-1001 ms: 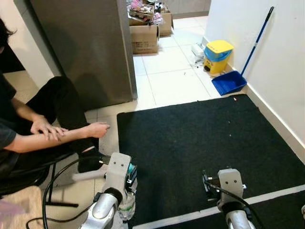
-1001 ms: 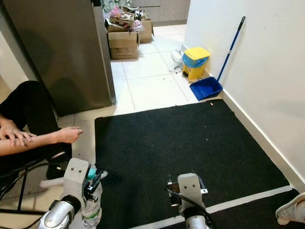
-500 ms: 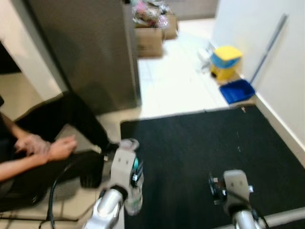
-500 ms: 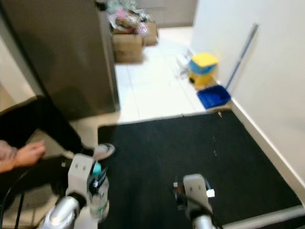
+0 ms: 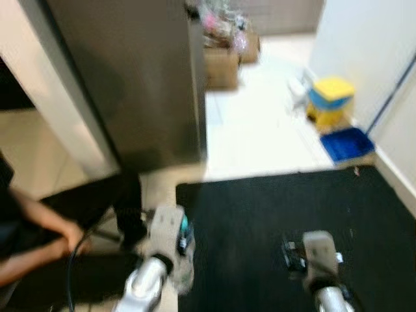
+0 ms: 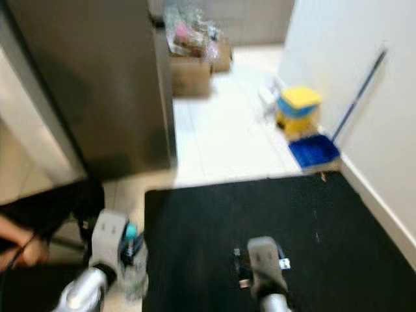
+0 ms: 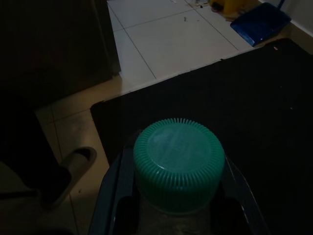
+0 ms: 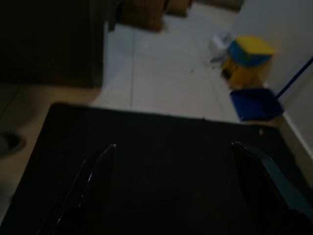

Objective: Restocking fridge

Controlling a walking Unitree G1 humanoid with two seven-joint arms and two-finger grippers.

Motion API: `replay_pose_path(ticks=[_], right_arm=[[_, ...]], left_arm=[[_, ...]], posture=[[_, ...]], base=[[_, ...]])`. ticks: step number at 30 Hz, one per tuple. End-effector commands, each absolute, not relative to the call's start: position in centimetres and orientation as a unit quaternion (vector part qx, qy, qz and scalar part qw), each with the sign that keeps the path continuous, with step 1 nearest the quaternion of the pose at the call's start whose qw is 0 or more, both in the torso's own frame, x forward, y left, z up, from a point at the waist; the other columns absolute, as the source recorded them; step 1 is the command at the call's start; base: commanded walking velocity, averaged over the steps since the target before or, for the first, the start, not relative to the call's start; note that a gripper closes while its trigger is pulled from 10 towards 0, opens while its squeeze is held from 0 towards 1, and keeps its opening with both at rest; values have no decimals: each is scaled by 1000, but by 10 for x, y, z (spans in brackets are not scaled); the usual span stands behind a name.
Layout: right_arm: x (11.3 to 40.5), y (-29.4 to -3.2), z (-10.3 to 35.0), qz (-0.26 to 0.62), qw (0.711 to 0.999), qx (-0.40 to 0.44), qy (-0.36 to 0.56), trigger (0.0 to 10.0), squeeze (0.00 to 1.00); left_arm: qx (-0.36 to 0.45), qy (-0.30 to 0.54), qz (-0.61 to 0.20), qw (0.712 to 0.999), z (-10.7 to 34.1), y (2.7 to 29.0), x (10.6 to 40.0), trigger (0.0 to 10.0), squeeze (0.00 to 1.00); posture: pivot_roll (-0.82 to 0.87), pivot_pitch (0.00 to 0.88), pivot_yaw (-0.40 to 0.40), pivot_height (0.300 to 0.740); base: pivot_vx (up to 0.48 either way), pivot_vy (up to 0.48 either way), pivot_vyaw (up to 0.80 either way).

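The picture is blurred by motion. The grey fridge (image 5: 130, 78) stands shut ahead on the left. My left gripper (image 7: 178, 196) is shut on a clear water bottle whose green ribbed cap (image 7: 178, 164) sticks up between the fingers; the bottle (image 5: 184, 272) hangs low at the black mat's left edge. My right gripper (image 8: 178, 166) is open with nothing between its fingers, held low over the mat (image 5: 292, 208).
A person sits at the left, a forearm (image 5: 32, 250) and black trouser leg (image 5: 97, 201) close to my left arm. Cardboard boxes (image 5: 222, 65) stand beyond the fridge. A yellow bin (image 5: 331, 97) and blue dustpan (image 5: 351, 143) sit by the right wall.
The whole picture has shifted and blurred: the camera has moved toward the fridge. The person's arm now lies lower left. Both grippers hold as before.
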State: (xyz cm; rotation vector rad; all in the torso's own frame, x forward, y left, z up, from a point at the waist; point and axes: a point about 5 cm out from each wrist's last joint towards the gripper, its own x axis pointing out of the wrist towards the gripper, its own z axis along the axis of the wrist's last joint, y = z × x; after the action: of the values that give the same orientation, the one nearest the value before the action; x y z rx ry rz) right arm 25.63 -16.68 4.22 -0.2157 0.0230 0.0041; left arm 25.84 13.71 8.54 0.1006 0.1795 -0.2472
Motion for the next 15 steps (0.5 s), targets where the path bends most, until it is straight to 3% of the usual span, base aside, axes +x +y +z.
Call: replay_pose_path(ticks=[1,15], right_arm=[[248,-165,31,2,994,-101,37,10000,0],[248,-165,32,3,994,-101,37,10000,0]], left_arm=[[52,100,-119,986,81,139,256,10000,0],[50,100,-122,986,81,138,258,10000,0]], posture=[[-81,197,34,740],[-84,198,35,740]], base=[[390,0,-544],[389,0,-542]])
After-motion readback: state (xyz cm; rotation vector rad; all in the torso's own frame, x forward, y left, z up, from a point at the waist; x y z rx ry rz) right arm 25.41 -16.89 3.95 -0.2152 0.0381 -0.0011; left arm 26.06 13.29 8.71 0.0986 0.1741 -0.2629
